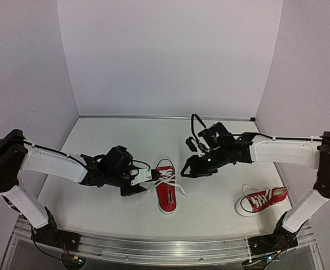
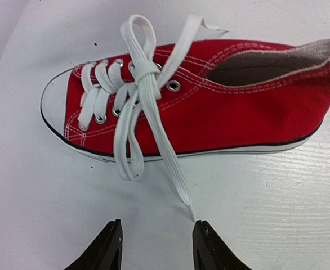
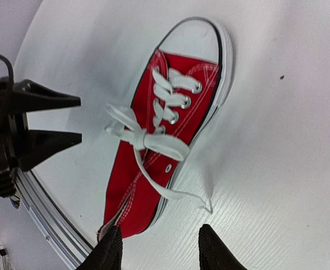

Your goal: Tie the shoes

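Observation:
One red shoe [image 1: 166, 194] lies in the middle of the table, toe pointing away, between my two grippers. Its white laces [image 2: 139, 73] are knotted into a bow with two loops and two loose ends. My left gripper [image 2: 157, 233] is open and empty, just left of the shoe; one lace end [image 2: 179, 185] reaches to its right fingertip [image 2: 201, 228]. My right gripper [image 3: 160, 242] is open and empty, on the shoe's [image 3: 154, 163] other side, near another lace end [image 3: 201, 198]. The second red shoe [image 1: 263, 199] lies at the front right, apart from both grippers.
White walls close in the table's back and sides. A metal rail [image 1: 154, 247] runs along the near edge. The left gripper's black fingers [image 3: 38, 121] show in the right wrist view, left of the shoe.

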Tool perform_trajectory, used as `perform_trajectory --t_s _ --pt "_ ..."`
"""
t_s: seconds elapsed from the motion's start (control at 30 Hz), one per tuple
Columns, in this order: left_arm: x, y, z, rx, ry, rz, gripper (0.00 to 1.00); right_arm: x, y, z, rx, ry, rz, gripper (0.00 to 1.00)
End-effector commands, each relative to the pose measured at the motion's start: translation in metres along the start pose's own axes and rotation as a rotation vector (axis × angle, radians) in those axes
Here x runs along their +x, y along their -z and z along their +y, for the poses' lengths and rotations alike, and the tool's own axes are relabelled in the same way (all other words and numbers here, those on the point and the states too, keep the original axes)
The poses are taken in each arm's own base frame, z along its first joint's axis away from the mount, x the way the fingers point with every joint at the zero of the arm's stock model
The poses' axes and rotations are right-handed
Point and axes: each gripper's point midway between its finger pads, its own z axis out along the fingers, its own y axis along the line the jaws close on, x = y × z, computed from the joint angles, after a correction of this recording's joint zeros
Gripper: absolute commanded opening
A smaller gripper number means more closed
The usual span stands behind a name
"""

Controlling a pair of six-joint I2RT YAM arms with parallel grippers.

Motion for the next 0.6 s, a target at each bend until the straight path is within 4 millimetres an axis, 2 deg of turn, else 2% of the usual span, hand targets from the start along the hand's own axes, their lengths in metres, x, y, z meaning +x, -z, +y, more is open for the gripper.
perform_trajectory --t_s 0.0,0.13,0.57 --pt "-0.018 0.003 0.02 -0.036 -0.013 -0.104 0.43 -0.024 0.003 0.007 -0.04 0.048 -0.036 0.41" --pt "-0.026 -0.004 0.026 -0.026 -0.014 -0.137 0.43 -0.025 -0.014 0.008 -0.068 0.079 -0.007 0.38" --pt "-0.027 -0.024 0.028 -0.009 0.001 -0.133 0.46 -0.024 -0.049 0.007 -0.105 0.106 0.049 0.37"
